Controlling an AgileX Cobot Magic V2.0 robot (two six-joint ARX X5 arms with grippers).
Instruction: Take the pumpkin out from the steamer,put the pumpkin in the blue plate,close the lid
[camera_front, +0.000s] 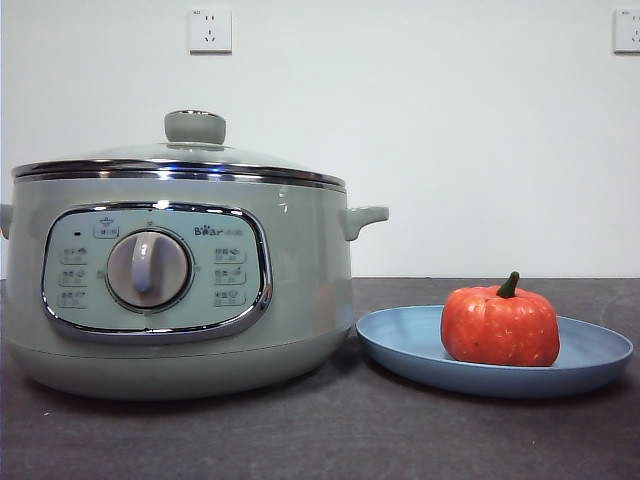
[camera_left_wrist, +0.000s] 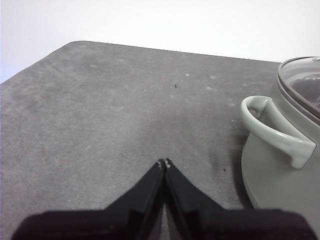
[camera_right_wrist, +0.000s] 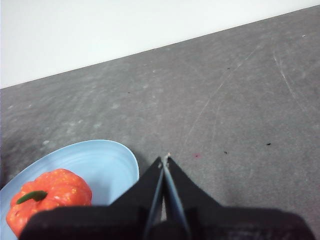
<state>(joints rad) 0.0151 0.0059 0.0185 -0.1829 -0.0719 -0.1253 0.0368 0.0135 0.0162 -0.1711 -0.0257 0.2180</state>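
Fingers clenched empty on both arms; pumpkin (camera_right_wrist: 50, 199) on blue plate (camera_right_wrist: 107, 165) beside right fingers (camera_right_wrist: 166, 161).

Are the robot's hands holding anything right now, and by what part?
Nothing is held. The left hand and right hand are both shut on nothing, above bare table.

A lab-like test setup: bare dark table (camera_front: 300, 440), plain white wall (camera_front: 450, 150) with two sockets (camera_front: 210, 30).
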